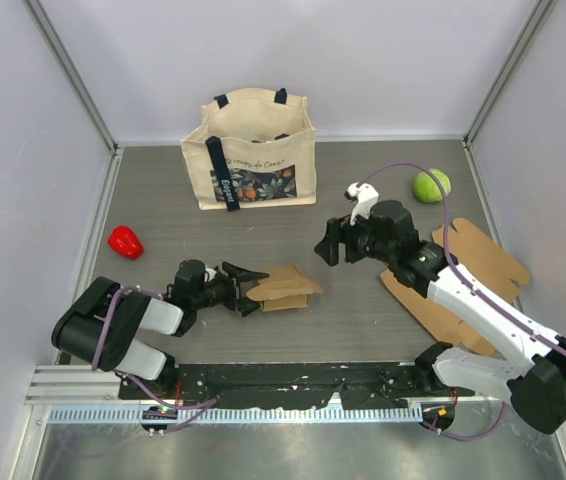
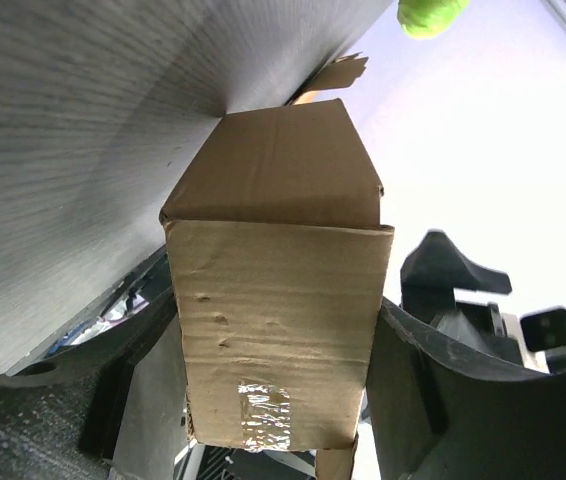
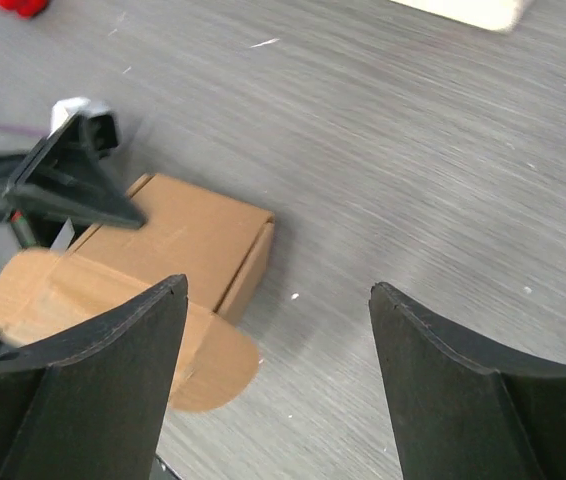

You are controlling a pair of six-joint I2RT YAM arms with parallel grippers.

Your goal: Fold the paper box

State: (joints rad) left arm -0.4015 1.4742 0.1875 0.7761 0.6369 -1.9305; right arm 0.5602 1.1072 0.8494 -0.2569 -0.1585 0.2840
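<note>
The paper box, small and brown, lies on the table in front of the left arm, with a rounded flap sticking out of its near side. My left gripper is shut on its left end. In the left wrist view the box fills the gap between both fingers, and a patch of clear tape shows on its near face. My right gripper hovers above and to the right of the box, open and holding nothing. In the right wrist view the box sits left of the open gripper.
A cream tote bag stands at the back centre. A green fruit lies at the back right and a red pepper at the left. Flat unfolded cardboard lies under the right arm. Grey walls close in both sides.
</note>
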